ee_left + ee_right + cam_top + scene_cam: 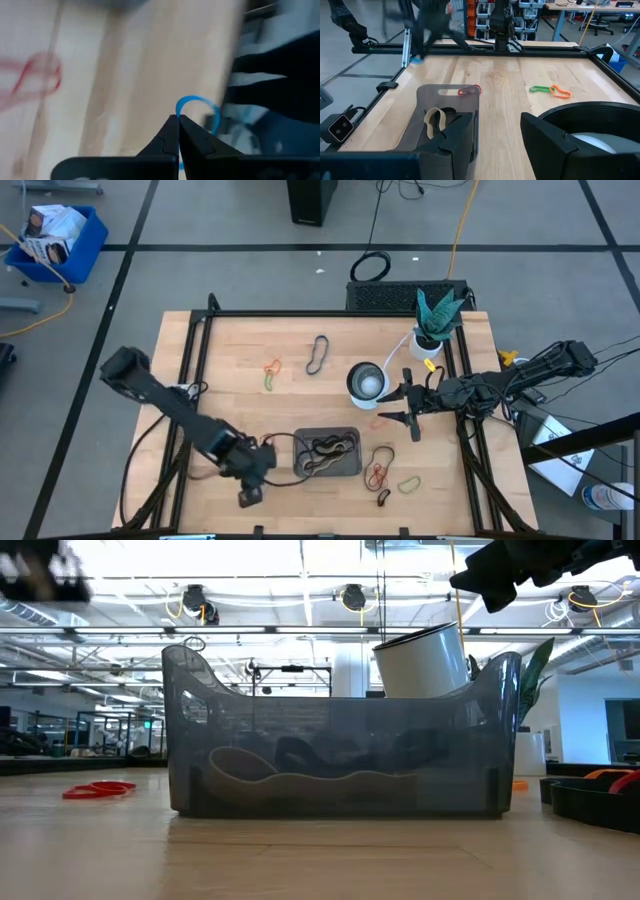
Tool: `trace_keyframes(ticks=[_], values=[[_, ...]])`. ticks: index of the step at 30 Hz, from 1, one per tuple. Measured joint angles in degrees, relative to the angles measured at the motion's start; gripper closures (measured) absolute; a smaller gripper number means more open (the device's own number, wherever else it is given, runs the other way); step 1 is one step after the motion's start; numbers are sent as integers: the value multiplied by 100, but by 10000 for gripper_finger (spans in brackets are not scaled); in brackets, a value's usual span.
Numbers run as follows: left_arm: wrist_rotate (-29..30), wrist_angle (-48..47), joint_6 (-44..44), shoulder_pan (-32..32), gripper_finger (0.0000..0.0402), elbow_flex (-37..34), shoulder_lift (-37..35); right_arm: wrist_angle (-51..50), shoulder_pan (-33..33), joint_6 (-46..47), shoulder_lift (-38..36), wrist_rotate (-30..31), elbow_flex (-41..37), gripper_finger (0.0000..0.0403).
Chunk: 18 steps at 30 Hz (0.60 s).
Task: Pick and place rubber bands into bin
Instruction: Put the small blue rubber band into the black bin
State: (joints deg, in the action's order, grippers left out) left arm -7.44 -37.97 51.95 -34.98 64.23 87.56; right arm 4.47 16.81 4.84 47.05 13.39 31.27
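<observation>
Pinching a blue rubber band [197,107] between closed tips, the left tool [250,495] hangs at the tabletop's [240,345] six o'clock edge; the bin [345,435] lies toward its two o'clock. The right tool [409,411] waits open, empty, beside the cup [366,381].

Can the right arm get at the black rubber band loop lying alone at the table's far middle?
Probably yes. The right gripper is open and empty beside the round white cup; bare wood lies between cup and black rubber band loop, though the cup sits close to the path.
</observation>
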Motion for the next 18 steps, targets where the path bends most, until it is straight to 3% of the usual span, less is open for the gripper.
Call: trace_keyframes(ticks=[2, 6, 11, 15, 18], values=[[208, 257, -457, 0, 398, 0, -382, 1, -1, 0, 0, 0, 0, 244], [1312, 911, -1408, 63, 397, 1, -1016, 63, 1, 0, 0, 0, 0, 244], [2200, 1559, -2300, 400, 398, 7, -1312, 185, 1, 0, 0, 0, 0, 241], [2396, 1893, -2952, 770, 399, 7, -1238, 182, 1, 0, 2, 0, 0, 244], [2156, 1931, -3054, 1056, 398, 4, -1102, 181, 0, 0, 0, 0, 0, 244]])
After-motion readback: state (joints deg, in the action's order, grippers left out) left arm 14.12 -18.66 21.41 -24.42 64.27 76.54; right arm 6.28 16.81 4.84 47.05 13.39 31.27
